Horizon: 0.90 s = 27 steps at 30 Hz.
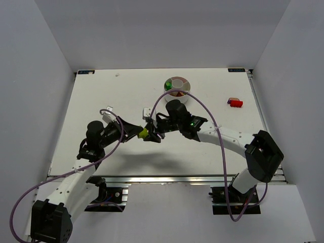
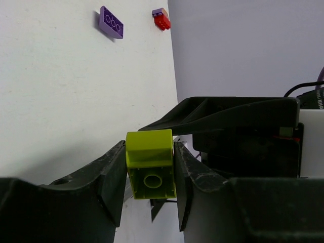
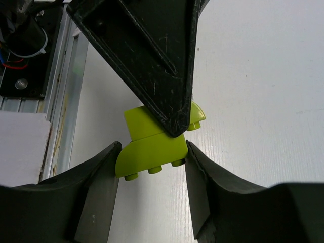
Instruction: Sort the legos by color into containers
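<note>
My left gripper [image 2: 150, 154] is shut on a yellow-green lego [image 2: 150, 164], held above the table at mid-table [image 1: 144, 133]. My right gripper [image 3: 153, 152] faces it from the right and its jaws close on the studded lower part of the same yellow-green lego [image 3: 152, 147], both pads touching its sides. One left finger [image 3: 162, 61] overlaps the lego from above. The white dish [image 1: 178, 82] stands behind the right wrist, with a green lego [image 1: 168, 86] in one wedge. A red lego [image 1: 235, 103] lies to the right. A purple lego [image 2: 111, 22] lies on the table.
Two small white mounts sit on the grippers. The right arm [image 1: 223, 136] stretches across the table's right half. White walls enclose the table on three sides. A metal rail [image 3: 61, 76] runs along the near edge.
</note>
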{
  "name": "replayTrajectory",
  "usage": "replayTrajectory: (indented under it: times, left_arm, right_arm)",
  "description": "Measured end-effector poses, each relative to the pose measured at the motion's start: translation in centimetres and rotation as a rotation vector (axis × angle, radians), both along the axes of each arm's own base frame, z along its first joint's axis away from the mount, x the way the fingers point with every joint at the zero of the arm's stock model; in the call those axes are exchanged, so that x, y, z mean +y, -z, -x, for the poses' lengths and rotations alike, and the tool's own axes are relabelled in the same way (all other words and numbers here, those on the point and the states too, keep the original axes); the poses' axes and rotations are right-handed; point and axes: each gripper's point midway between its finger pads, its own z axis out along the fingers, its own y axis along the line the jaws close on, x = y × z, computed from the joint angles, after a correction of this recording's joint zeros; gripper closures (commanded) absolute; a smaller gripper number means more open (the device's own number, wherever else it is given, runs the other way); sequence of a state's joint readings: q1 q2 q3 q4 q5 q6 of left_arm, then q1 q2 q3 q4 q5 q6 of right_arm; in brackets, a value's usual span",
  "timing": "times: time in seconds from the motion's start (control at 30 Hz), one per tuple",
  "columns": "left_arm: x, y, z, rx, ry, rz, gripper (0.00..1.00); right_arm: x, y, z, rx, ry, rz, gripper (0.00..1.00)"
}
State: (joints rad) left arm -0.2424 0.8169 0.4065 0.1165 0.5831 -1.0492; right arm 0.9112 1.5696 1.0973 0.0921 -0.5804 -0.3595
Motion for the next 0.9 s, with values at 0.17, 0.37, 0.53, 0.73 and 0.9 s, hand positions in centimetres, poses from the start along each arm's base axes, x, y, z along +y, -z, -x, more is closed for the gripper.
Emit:
replayTrajectory:
  times: [0.17,0.37,0.53,0.73,0.9]
  left_arm:
    - [0.0,0.0,0.1,0.014,-0.005,0.040,0.77]
    - [0.0,0.0,0.3,0.017,-0.001,0.048,1.00]
    - [0.1,0.1,0.6,0.021,0.019,0.046,1.00]
    - [0.4,0.4,0.5,0.018,0.039,0.037,1.00]
    - [0.6,0.4,0.0,0.019,0.039,0.024,1.00]
  right_arm:
    - [0.0,0.0,0.0,0.002,0.002,0.000,0.87]
    - [-0.1,0.1,0.0,0.006,-0.002,-0.001,0.93]
    - [-0.5,0.4,0.2,-0.026,-0.027,-0.010,0.96]
    - [-2.8,1.3,-1.1,-0.039,0.022,0.011,0.99]
    - [-4.8,2.2,-3.8,-0.029,0.118,0.040,1.00]
